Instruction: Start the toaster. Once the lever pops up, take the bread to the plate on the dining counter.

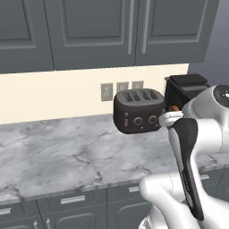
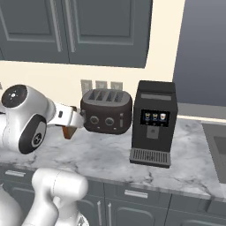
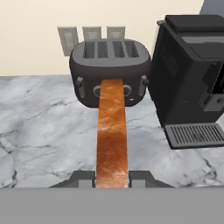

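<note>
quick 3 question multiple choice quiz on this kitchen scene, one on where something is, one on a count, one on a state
1. Where does the boxy black appliance stand in the right base view?
A. right of the toaster
B. left of it
C. on top of it

2. How many slots does the toaster have on top?
A. two
B. four
C. six

3. What is the state of the gripper?
A. open and empty
B. shut on the lever
C. shut on the bread

Answers:
1. A, the appliance sits on the marble worktop just right of the toaster.
2. B, the hand view shows four slots in a row.
3. C, the hand view shows the brown slice clamped edge-on between the two fingertips, out of the toaster.
</note>
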You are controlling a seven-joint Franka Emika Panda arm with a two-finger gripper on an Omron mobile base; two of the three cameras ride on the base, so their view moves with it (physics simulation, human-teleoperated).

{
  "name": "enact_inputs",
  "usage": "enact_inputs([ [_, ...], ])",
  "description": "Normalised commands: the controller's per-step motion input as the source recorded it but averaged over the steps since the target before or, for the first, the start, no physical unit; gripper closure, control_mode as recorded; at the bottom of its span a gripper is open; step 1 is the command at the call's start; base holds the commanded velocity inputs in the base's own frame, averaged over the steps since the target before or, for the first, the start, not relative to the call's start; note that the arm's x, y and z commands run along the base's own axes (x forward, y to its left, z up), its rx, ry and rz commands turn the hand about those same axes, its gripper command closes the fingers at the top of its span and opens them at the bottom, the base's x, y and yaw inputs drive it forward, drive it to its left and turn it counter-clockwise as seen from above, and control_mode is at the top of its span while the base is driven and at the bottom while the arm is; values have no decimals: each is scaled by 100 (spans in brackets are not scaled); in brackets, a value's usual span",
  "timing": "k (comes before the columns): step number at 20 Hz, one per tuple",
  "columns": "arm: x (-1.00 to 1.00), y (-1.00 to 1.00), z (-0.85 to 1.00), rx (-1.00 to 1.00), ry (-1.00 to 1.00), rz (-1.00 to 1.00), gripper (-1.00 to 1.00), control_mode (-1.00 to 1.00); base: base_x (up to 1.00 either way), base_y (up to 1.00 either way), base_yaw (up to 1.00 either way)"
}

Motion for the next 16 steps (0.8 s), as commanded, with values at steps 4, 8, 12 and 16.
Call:
enact_inputs([
  [4, -34, 14, 0, 0, 0, 6, 100, -100, 0, 0, 0],
  [8, -29, 3, 2, 0, 0, 3, 100, -100, 0, 0, 0],
  [12, -1, 0, 0, 0, 0, 0, 100, -100, 0, 0, 0],
  [16, 0, 0, 0, 0, 0, 0, 100, -100, 0, 0, 0],
])
